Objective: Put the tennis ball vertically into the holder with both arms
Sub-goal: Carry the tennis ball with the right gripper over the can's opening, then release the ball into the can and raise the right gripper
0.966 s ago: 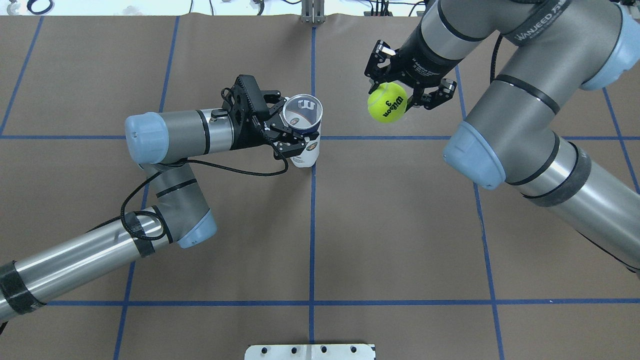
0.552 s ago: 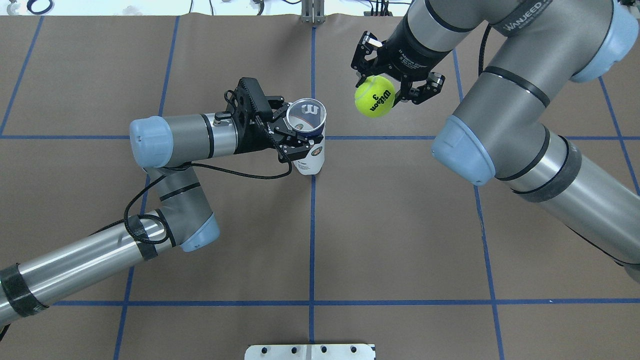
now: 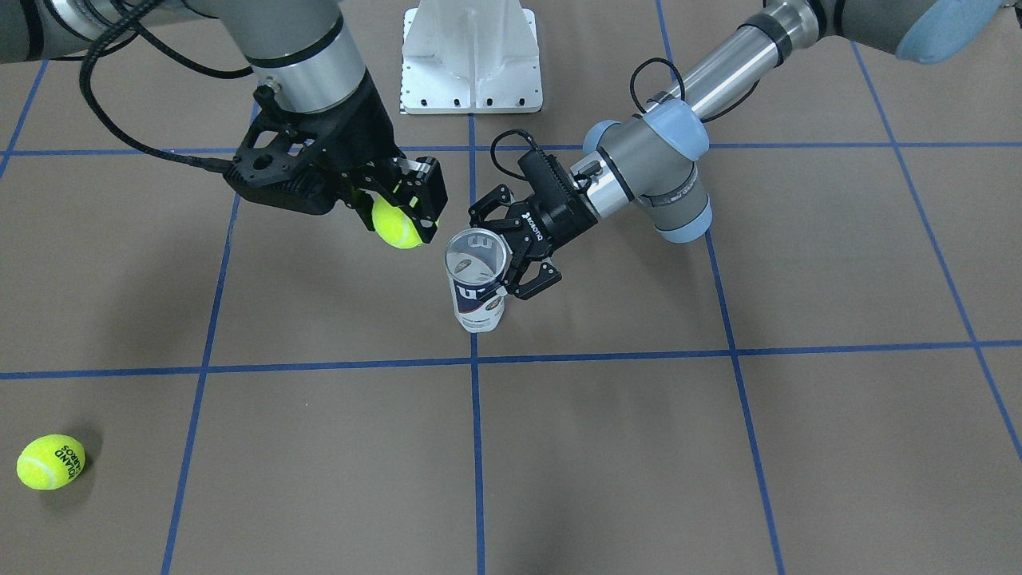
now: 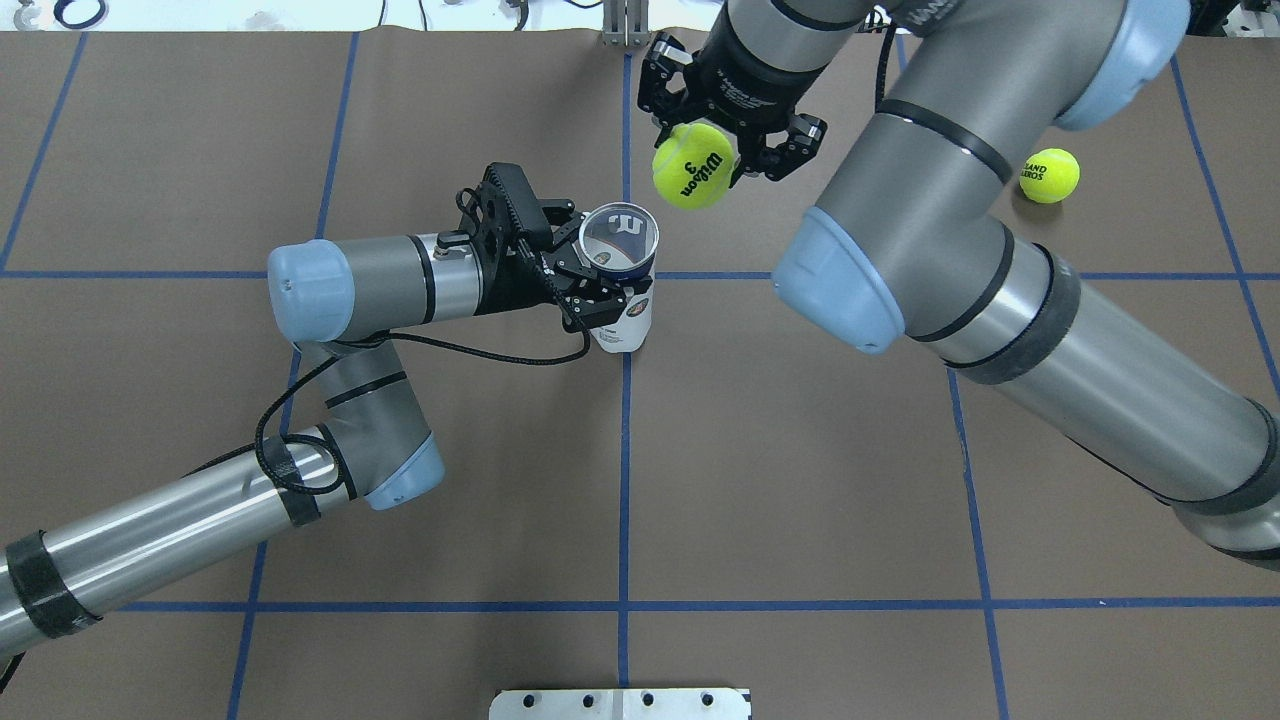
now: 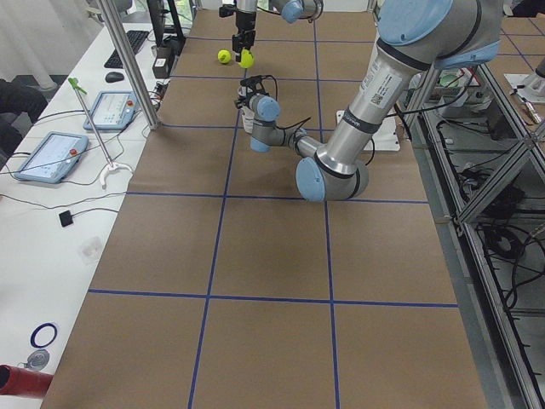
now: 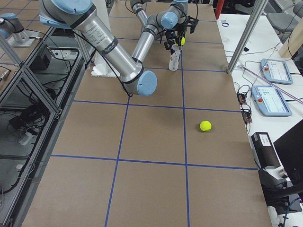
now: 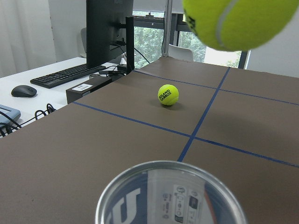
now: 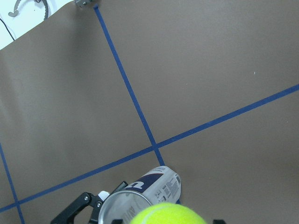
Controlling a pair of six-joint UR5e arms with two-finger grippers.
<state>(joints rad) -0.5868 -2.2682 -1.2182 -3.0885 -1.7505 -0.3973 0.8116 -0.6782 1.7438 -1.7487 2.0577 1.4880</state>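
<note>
1. My left gripper [image 4: 585, 262] is clamped from the side on the holder [image 4: 626, 322], gripping just under its rim. One finger sits on the far wall and one on the near wall.
2. My right gripper [image 4: 715, 150] is closed on the tennis ball [image 4: 693, 166] and holds it in the air. The ball is near the holder's mouth but not over it, lying beyond the rim and toward my right.
3. The holder stands on the table [image 4: 800, 480] at a crossing of the blue tape lines. Its long axis runs vertical or close to it, with the open mouth up and the navy and white label facing the far side.
4. The left wrist view adds height: the holder's rim is at the bottom of the picture and the held ball is at the top right, so the ball is higher than the rim.
5. The overhead view shows the "Wilson 3" print on the held ball, which the front-facing view does not.
6. A second ball [image 4: 1049, 175] lies on the table, well apart on my right.
</note>
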